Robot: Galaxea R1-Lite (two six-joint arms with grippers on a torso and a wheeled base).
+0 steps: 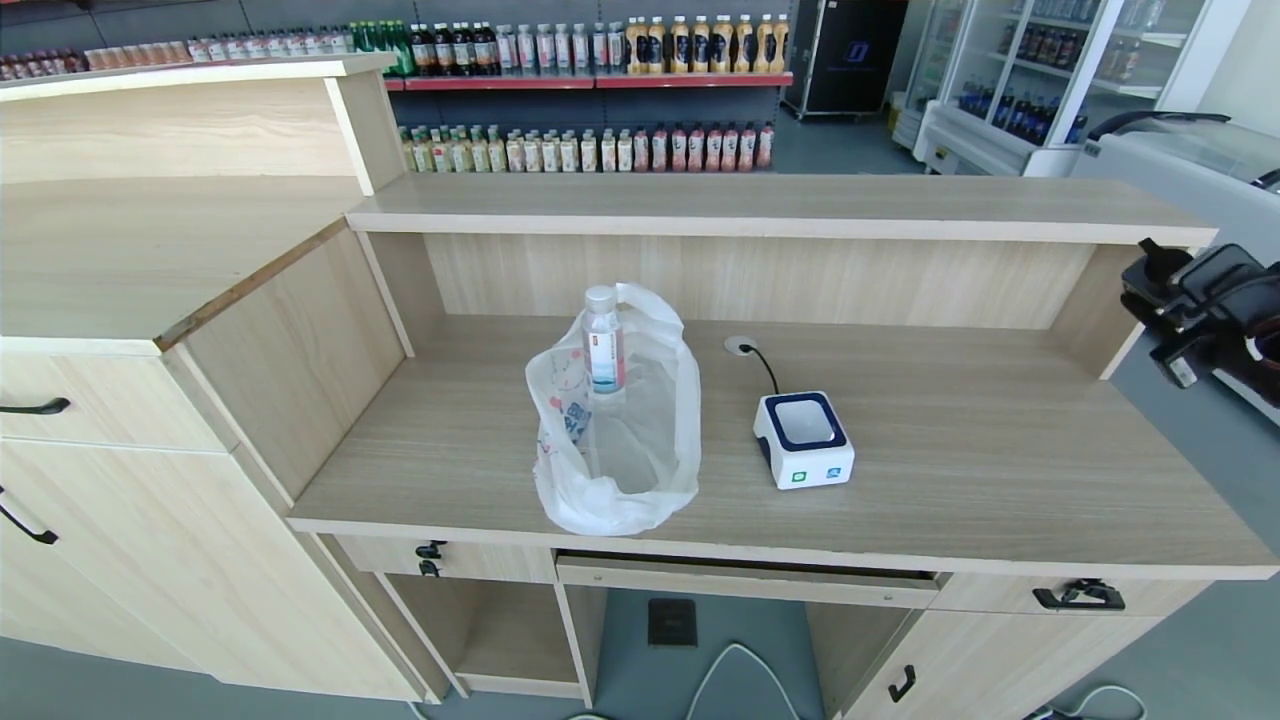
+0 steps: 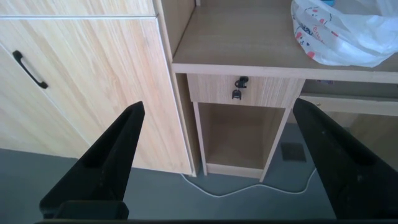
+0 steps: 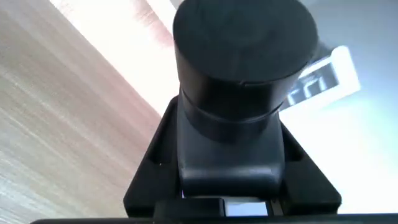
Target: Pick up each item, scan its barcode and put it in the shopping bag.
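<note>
Left gripper (image 2: 219, 104) spread wide; right gripper (image 1: 1188, 300) closed on a dark object. Shopping bag (image 1: 668, 452) holds upright water bottle (image 1: 603, 345); barcode scanner (image 1: 803, 438) at 3 o'clock.

No lettering can be read anywhere at the counter (image 1: 960, 440). The bottle (image 1: 602, 310) standing in the bag (image 1: 650, 470) carries a red-and-white label (image 1: 603, 362), its wording too small to make out. The bag shows red and blue printing on its left side, creased and unreadable in both the head and left wrist views. The scanner (image 1: 803, 438) bears two small square icons (image 1: 800, 477) on its front face, one green, one blue. Behind, a black case (image 1: 845, 55) carries a pale emblem, and the shelf bottles (image 1: 590, 150) wear labels too distant to read.
</note>
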